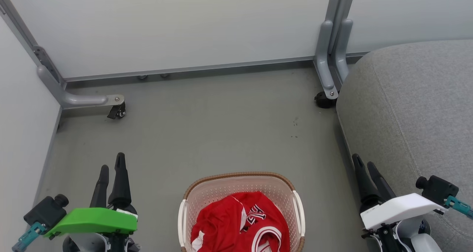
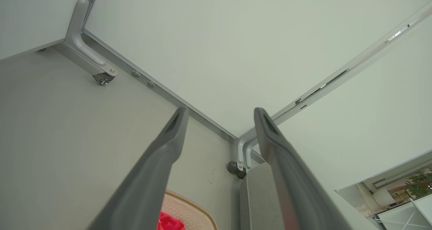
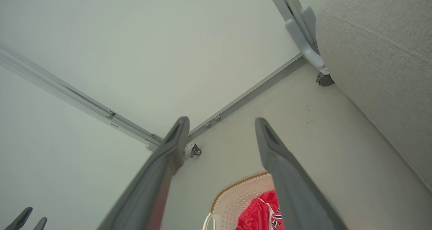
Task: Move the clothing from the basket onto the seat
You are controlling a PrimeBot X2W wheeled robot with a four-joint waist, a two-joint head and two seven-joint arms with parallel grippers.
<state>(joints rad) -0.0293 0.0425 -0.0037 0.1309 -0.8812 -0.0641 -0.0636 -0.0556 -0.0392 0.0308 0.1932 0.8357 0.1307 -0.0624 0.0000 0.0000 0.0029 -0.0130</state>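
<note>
You'll find the basket (image 1: 242, 179) on the grey floor (image 1: 221, 126) at the bottom middle of the head view, its near end cut off by the picture's edge. The clothing (image 1: 225, 222) lies bunched inside it: red fabric, with black-and-white lettering and white-striped trim showing on the side nearer the seat (image 1: 414, 108). The seat stands to the robot's right of the basket, apart from it with a strip of floor between. The left gripper (image 1: 112, 161) hangs to the left of the basket, well apart from it, fingers pointing toward the pale wall panel (image 1: 184, 26). Its wrist view shows the two fingers spread, with nothing between them. The right gripper (image 1: 363, 160) hangs on the other side, just beside the seat's edge — its fingers are spread too and grip nothing. A small caster (image 1: 117, 112) sits at the far left under the panel frame, and a dark foot (image 1: 324, 100) stands by the seat's far corner.
</note>
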